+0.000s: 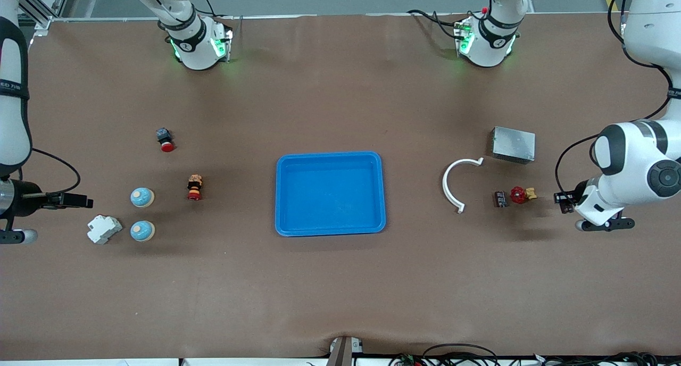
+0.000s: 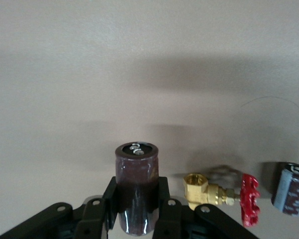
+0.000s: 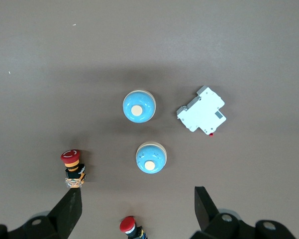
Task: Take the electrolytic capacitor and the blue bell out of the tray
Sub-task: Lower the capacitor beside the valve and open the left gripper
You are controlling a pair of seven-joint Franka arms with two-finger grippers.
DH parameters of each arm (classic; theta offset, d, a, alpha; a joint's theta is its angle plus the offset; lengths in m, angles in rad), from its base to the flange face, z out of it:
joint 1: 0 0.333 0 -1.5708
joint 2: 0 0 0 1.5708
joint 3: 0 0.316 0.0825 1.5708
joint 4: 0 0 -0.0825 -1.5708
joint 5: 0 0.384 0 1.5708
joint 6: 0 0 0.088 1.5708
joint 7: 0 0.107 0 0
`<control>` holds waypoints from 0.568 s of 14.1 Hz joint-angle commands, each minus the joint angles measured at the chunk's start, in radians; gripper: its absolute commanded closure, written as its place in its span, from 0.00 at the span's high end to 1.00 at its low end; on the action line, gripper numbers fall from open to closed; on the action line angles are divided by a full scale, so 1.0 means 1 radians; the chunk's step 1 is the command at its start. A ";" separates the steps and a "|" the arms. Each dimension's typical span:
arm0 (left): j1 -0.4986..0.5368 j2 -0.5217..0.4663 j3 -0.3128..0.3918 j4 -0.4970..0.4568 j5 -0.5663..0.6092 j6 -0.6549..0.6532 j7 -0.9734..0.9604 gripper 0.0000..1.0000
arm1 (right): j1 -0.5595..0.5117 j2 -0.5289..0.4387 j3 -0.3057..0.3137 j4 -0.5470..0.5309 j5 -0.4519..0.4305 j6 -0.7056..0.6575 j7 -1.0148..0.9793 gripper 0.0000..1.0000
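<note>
**A:** Left gripper [image 2: 137,209] status?

**B:** Clamped on a capacitor [image 2: 136,186], dark can held upright between the fingers [image 2: 111,199]. In the front view that gripper [image 1: 565,202] sits at the left arm's end of the table, mostly masked by the wrist housing, and the held capacitor can't be made out there.

**A:** Is that the dark can I see on the table?

**B:** No, that's a second capacitor [image 1: 500,198], loose on the table, just beside a brass valve with red handle [image 1: 522,194]. In the left wrist view its right side is cut off by the frame edge.

**A:** Right gripper?

**B:** Right gripper [image 3: 139,211] is spread wide, empty, up in the air near the two blue bells. Only the finger tips show in the wrist view. In the front view it's at the frame edge [image 1: 80,200], partly cropped.

**A:** Bells?

**B:** Two blue bells, both on the table at the right arm's end: one [image 1: 142,197] farther from the front camera, one [image 1: 142,231] nearer, next to a white breaker [image 1: 104,229]. E-stop buttons: one [image 1: 194,188] toward the tray, other [image 1: 165,139] farther from the camera; in the right wrist view that second one is cut off at the frame edge.

**A:** Tray?

**B:** Blue tray [image 1: 330,231], mid-table, nothing in it. A white curved clip [image 1: 452,181] and a grey metal box [image 1: 513,144] sit toward the left arm's end.
</note>
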 commanded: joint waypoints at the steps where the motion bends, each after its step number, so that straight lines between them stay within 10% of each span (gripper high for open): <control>1: 0.012 0.020 -0.007 -0.010 0.033 0.036 0.005 0.00 | 0.008 0.006 0.004 0.010 -0.020 -0.007 0.014 1.00; 8: 0.013 0.052 -0.011 -0.011 0.056 0.058 0.001 0.00 | -0.034 -0.003 0.002 0.041 -0.032 -0.018 0.015 1.00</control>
